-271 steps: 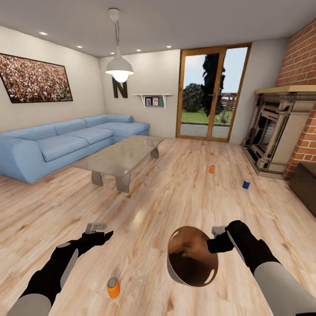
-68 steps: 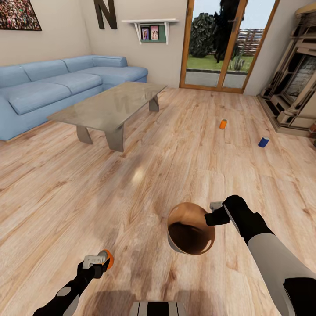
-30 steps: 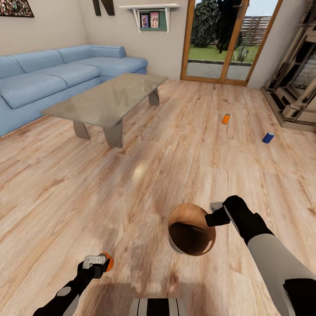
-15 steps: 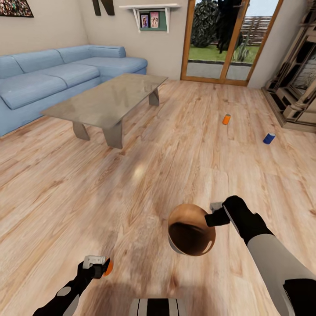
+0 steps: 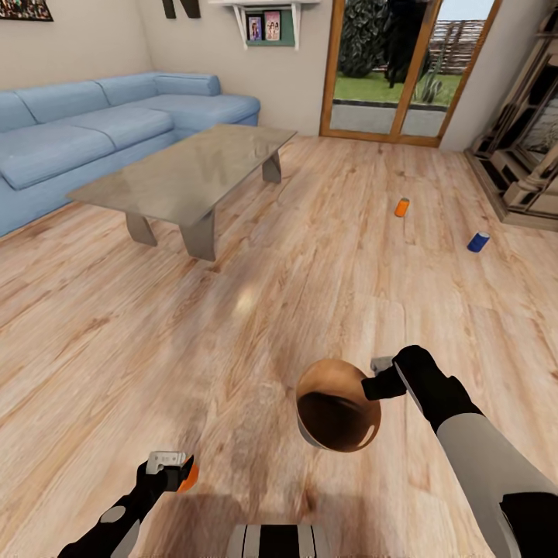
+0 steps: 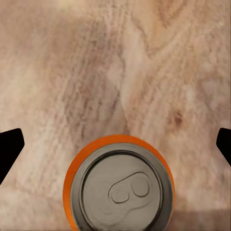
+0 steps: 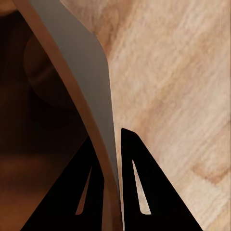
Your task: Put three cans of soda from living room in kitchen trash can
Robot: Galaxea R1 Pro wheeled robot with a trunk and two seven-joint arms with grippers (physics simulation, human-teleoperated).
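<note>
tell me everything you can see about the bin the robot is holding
The bin is a small round bucket, glossy copper-brown inside with a pale grey outer wall. It looks empty. It hangs above the wood floor, tilted so its mouth faces the head camera. The right gripper pinches its rim, one finger inside the wall and one outside. Nothing else touches it.

both arms wore pale grey sleeves that gave way to matte black wrists. the left gripper (image 5: 172, 465) carried a small light grey block on its black body, and the right gripper (image 5: 378, 375) had a similar grey piece. the fingers (image 7: 139, 192) were flat black wedges with narrow slots. a striped grey and black band sat on the trunk (image 5: 277, 541).
</note>
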